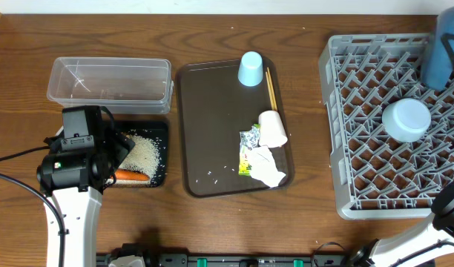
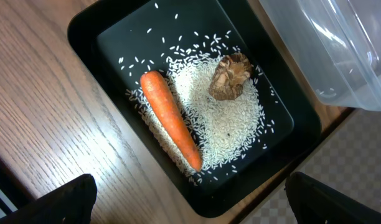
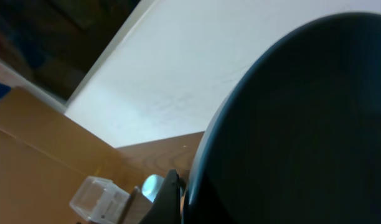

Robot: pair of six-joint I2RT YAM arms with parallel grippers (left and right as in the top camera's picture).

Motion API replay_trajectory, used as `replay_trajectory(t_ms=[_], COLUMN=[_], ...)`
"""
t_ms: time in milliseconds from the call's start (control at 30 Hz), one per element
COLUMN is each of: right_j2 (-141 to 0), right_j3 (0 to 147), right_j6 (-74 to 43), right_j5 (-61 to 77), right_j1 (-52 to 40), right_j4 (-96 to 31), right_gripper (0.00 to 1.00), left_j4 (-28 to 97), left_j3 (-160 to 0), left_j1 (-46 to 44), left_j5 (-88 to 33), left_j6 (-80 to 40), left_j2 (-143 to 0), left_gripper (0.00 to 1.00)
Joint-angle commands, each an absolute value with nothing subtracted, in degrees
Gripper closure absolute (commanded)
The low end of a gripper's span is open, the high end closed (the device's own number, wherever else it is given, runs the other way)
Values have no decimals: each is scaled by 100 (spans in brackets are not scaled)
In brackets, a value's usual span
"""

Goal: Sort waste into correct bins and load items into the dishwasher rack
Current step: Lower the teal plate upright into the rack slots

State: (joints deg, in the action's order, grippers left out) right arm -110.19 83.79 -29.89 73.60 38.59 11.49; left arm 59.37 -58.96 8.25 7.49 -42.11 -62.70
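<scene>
My left gripper (image 2: pixel 193 208) hangs open over the near end of the shallow black tray (image 2: pixel 91 37), with nothing between its fingers. An orange carrot (image 2: pixel 172 127), a brown food lump (image 2: pixel 229 76) and a heap of white rice (image 2: pixel 225 124) lie in the tray. The clear tub (image 1: pixel 108 81) behind it looks empty. My right gripper (image 3: pixel 181 202) is shut on the rim of the large dark blue bowl (image 1: pixel 443 48), held on edge over the rack's (image 1: pixel 360 126) far right corner. A small pale blue bowl (image 1: pixel 406 119) sits upside down in the rack.
The brown serving tray (image 1: pixel 212 119) at mid-table holds a light blue cup (image 1: pixel 250 68), wooden chopsticks (image 1: pixel 271 89), a white cup on its side (image 1: pixel 272 127), a yellow-green wrapper (image 1: pixel 248 152), a crumpled napkin (image 1: pixel 268 169) and stray rice grains.
</scene>
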Motion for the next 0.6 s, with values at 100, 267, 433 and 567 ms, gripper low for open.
replay_trajectory(t_ms=[100,267,433,567], right_j2=[-10940,-10969,-10984,-10986], right_j3=[8431,8431,8431,8431], right_j6=[-3837,-3719,-3656,-3586], right_j5=[7531,7439,7325,7124], right_j1=[3833,3671,3597,3597], right_j4=[1588,1586,1557,1347], right_gripper=[99,99,99,99], left_j4=[5953,5953,5955,5955], left_j3=[-5913,-5913,-5913,-5913], left_j1=[851,851,851,851], left_j5=[801,801,801,801], left_j6=[-4160,-4160,-4160,-4160], left_j2=[-6285,-6285,-6285,-6285], left_gripper=[2,2,2,2])
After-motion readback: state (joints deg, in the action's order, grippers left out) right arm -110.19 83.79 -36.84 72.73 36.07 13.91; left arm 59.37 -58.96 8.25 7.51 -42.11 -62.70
